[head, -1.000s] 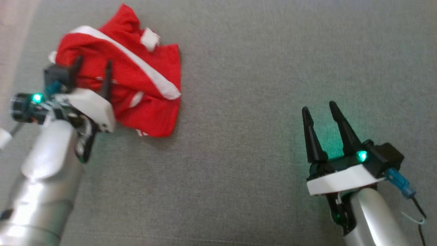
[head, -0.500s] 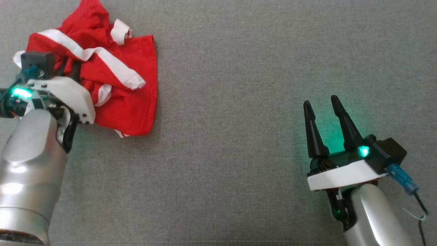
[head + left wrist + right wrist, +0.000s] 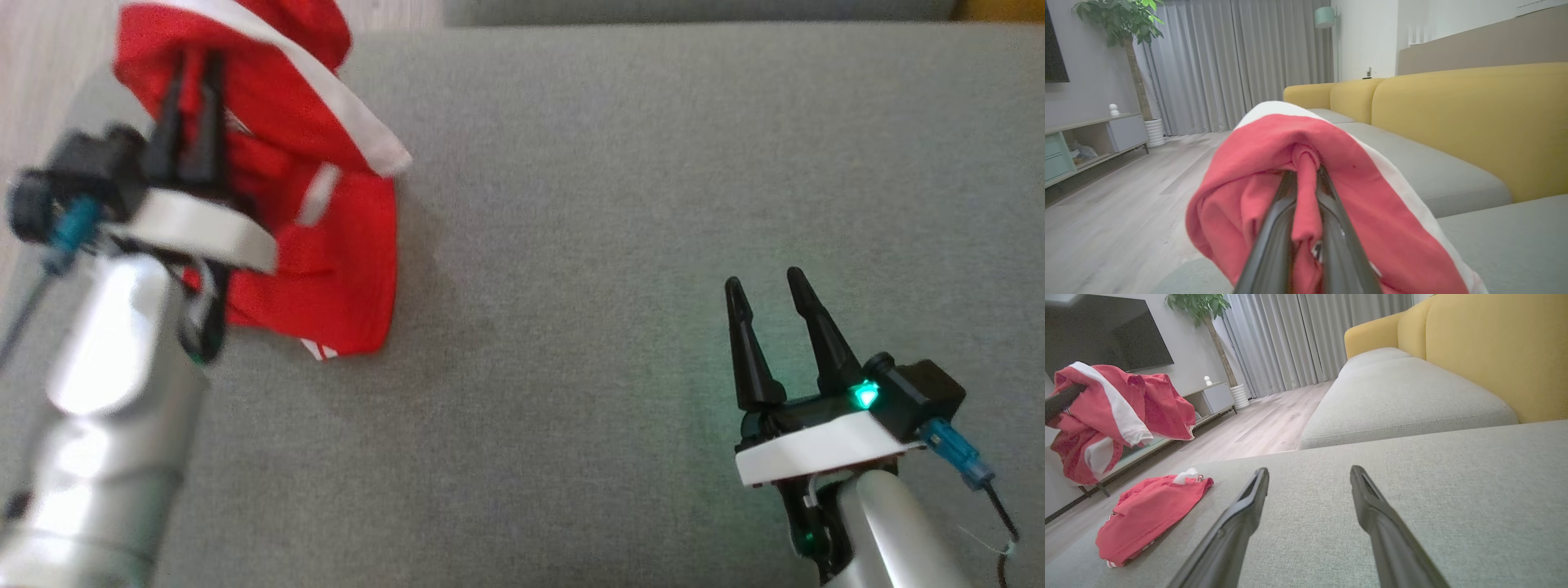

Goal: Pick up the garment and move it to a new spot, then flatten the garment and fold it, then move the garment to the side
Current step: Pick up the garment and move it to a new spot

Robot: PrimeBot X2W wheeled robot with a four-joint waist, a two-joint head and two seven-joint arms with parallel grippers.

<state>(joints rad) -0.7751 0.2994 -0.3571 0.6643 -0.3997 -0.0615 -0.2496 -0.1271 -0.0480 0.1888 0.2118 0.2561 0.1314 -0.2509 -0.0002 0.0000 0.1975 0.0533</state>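
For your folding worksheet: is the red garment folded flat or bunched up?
Bunched up: the garment hangs crumpled from the shut left gripper, not laid flat.

left arm (image 3: 114,384) blurred, garment (image 3: 335,269) top cut off

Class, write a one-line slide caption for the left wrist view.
Red garment pinched in the left gripper, yellow sofa behind.

Quick headcount:
Two red garments on the left, two grippers (left gripper (image 3: 196,61), right gripper (image 3: 763,278)), one plant (image 3: 1198,306), one TV (image 3: 1106,335).
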